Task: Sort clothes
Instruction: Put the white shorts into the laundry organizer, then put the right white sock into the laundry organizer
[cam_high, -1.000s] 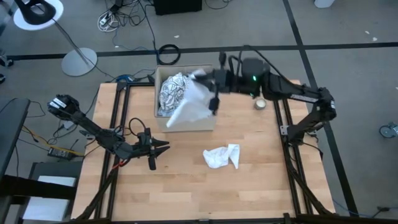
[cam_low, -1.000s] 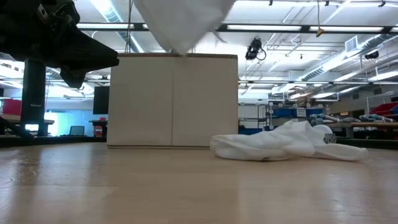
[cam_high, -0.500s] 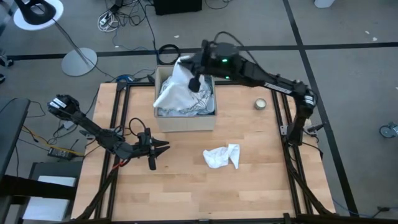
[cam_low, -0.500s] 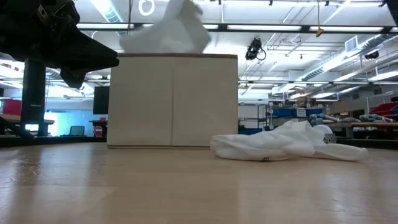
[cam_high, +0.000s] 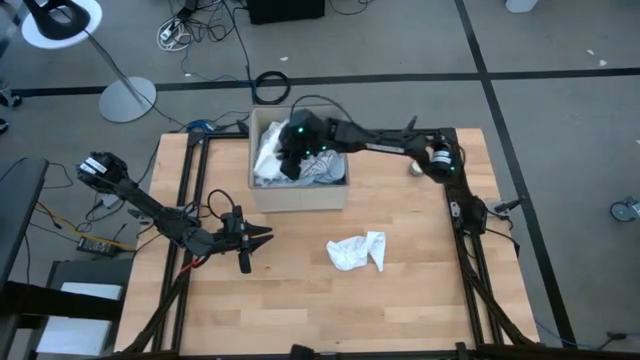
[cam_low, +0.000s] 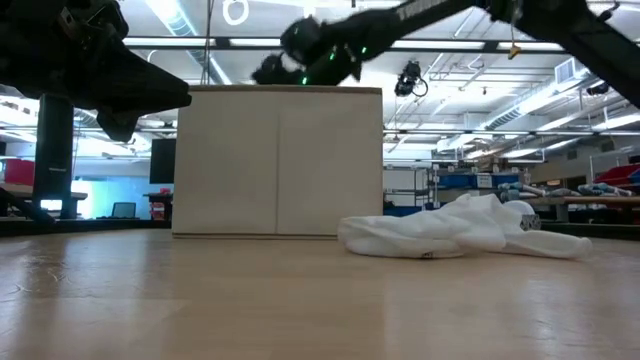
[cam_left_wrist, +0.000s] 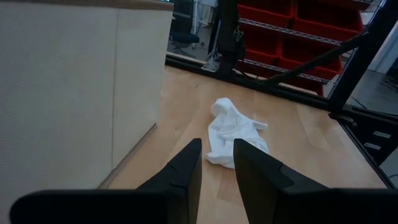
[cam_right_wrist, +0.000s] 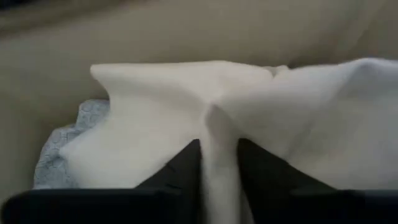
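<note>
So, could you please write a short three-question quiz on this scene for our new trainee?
1. True or false: the right gripper is over the box.
2. Where does the loose white garment lie? A) in the box B) on the table in front of the box C) on the floor
3. Fill in: a fold of white cloth sits between the ____ gripper's fingers.

Key: 1 true; 2 B; 3 right. The left gripper waits, open, near the height of the box's rim, left of the garment.

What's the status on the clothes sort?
Right end effector in box, white garment between fingers. Left end effector parked, empty. White cloth on table.
</note>
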